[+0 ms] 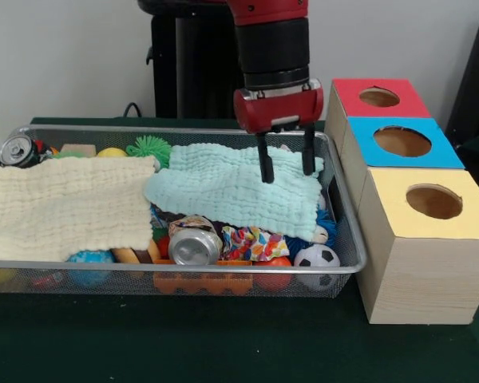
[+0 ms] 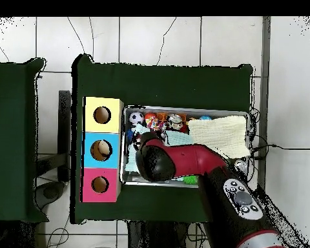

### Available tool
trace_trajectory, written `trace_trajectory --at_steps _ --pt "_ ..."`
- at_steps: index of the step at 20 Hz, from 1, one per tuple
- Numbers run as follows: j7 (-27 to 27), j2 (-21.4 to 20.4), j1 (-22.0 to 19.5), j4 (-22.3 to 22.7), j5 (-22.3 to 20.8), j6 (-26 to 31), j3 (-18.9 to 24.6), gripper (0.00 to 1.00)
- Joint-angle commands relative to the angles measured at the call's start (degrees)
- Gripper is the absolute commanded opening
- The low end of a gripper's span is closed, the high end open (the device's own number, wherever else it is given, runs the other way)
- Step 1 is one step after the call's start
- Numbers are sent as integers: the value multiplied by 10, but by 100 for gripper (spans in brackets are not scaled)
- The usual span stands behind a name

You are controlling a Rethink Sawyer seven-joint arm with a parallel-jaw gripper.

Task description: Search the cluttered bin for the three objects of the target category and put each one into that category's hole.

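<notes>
Gripper state: the gripper hangs with its two fingers parted and nothing between them; treat it as released.
Gripper position: you see it over the right end of the wire bin, its tips a little way above the mint-green cloth.
Target location: the task names no category, so you cannot single out the three targets. Candidates lie in the bin, partly covered: a crushed can and a small soccer ball at the front, another can at the far left corner.
Covering: the mint-green cloth and a cream cloth hide most of the contents.
Handling, cloth: likely light, soft and limp; pinch a raised fold or edge.
Handling, can: likely light, slick, easily dented; grip across the body.
Destination: red box, blue box, yellow box, each with a top hole, beside the bin.
</notes>
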Motion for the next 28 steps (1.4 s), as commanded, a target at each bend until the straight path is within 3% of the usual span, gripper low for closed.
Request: trace_trajectory --at_steps 1,8,13,18,28 --pt "24 -50 -10 43 -65 0 -51 100" --pt "22 -65 17 14 -93 21 -80 100" --pt "24 -56 19 0 -94 20 -76 100" --pt "23 31 21 -66 -81 1 -40 100" --pt "31 80 45 -124 -69 -5 -30 100"
